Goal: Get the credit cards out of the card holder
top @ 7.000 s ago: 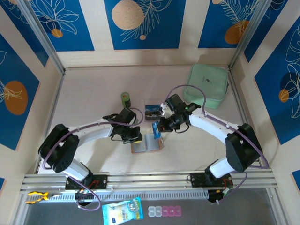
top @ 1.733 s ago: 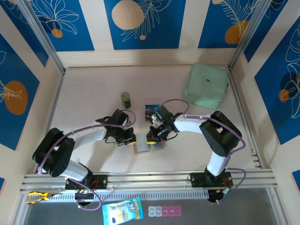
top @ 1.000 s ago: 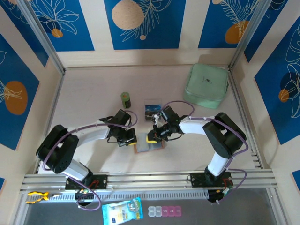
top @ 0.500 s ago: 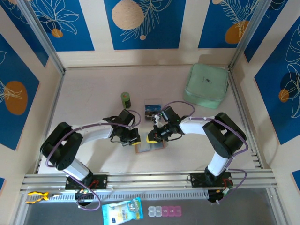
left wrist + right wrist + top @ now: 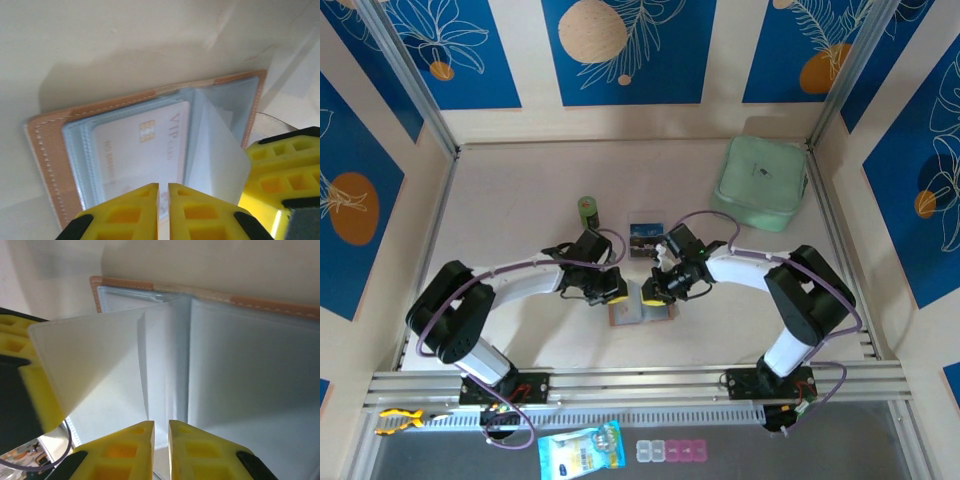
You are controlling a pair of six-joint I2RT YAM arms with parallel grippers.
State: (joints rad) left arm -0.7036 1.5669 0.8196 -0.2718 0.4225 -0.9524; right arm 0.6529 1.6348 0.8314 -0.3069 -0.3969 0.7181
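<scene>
Seen from above, the left gripper and the right gripper meet near the middle of the tabletop, a little toward its near edge. Both are low over the card holder, which lies open and flat there. This view is too small to show the pockets or the finger spacing.

The left wrist camera fills that in. The left gripper has its yellow fingers almost together, with a thin slit between them at the holder's edge. Whether they nip anything cannot be told. The card holder shows a tan stitched border and grey lining. A pale pink card, with a chip and "VIP" print, sits in its left pocket. A clear sleeve stands lifted beside it.

The right wrist camera looks from the other side. The right gripper also shows only a narrow gap, and its grip cannot be told either. The lifted sleeve rises from the fold of the card holder.

On the tabletop, a green can stands beyond the left gripper. A dark card lies just beyond the holder. A mint-green case sits at the far right corner. The walls are cream with blue leaf-patterned panels.
</scene>
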